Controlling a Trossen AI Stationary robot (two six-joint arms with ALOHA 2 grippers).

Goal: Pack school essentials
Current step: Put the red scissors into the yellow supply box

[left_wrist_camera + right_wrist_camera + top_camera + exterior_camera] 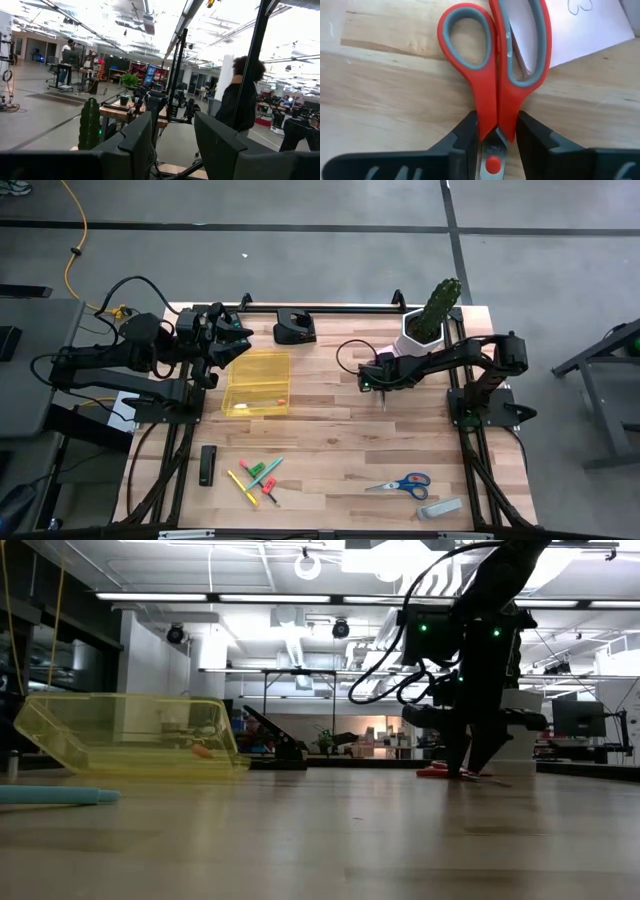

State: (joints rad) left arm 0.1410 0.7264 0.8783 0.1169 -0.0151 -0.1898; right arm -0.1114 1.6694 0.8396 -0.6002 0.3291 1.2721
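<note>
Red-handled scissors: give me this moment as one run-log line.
right gripper: fingers on either side of red-handled scissors lying on table | left gripper: open, raised beside yellow box | blue-handled scissors: unpacked

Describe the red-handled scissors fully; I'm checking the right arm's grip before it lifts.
The red-handled scissors have red plastic-looking loops lined in grey, blades closed, a red pivot screw. They lie flat on the wooden table, one loop over a white paper sheet. The right gripper is shut on them just below the loops, a jaw against either side.
</note>
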